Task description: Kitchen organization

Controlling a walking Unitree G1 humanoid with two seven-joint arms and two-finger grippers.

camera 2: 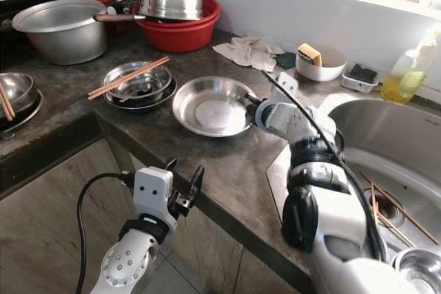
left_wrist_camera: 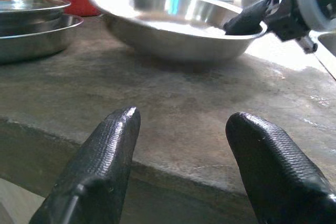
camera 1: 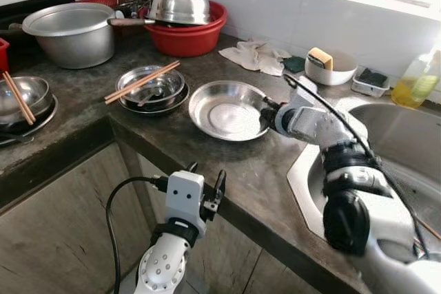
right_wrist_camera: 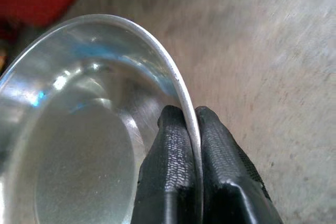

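1. Steel dish (camera 1: 227,109) is held tilted over the dark worktop (camera 1: 234,170), between the sink (camera 1: 406,142) and a stack of bowls (camera 1: 151,91) with chopsticks (camera 1: 141,82) laid across it.
2. Right end effector (right_wrist_camera: 191,140) pinches the dish's rim on the sink side, one finger inside the dish and one outside.
3. Left end effector (camera 1: 204,185) is at the worktop's front edge, fingers (left_wrist_camera: 100,166) spread wide and holding nothing.
4. At the back of the worktop, a red basin (camera 1: 186,36) holds an upturned steel bowl; a large pot (camera 1: 69,32) stands to its left.
5. A crumpled cloth (camera 1: 255,56) lies near the wall, beside a white bowl (camera 1: 331,70) with a sponge in it.
6. A bottle of yellow liquid (camera 1: 417,84) stands behind the sink.
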